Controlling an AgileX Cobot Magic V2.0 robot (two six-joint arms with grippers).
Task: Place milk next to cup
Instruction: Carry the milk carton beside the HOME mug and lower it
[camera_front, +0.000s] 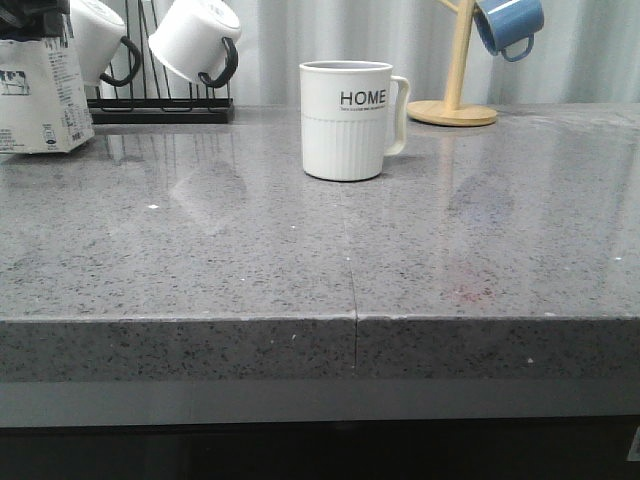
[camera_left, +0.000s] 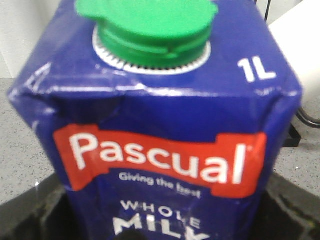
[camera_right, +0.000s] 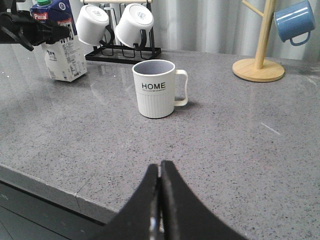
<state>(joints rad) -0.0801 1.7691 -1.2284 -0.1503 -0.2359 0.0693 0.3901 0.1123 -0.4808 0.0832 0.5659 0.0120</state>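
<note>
The left gripper (camera_right: 37, 31) appears clamped on the milk (camera_right: 62, 55), well apart from the cup (camera_right: 154, 90). The right gripper (camera_right: 160, 172) is pressed together, the cup ahead of it.

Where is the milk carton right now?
The milk carton stands at the far left of the counter in the front view, beside the rack of white mugs, well left of the HOME cup, with the left gripper around its top.

The desk (camera_front: 200, 250) is grey speckled stone, polished enough to mirror things. The cup (camera_front: 347, 120) looks glazed white ceramic, ribbed below. Inside the left claw (camera_left: 160, 220), the milk (camera_left: 160, 125) is glossy printed cardboard, creased, with a smooth green plastic cap (camera_left: 150, 25). The right claw (camera_right: 160, 200) is matt black.
</note>
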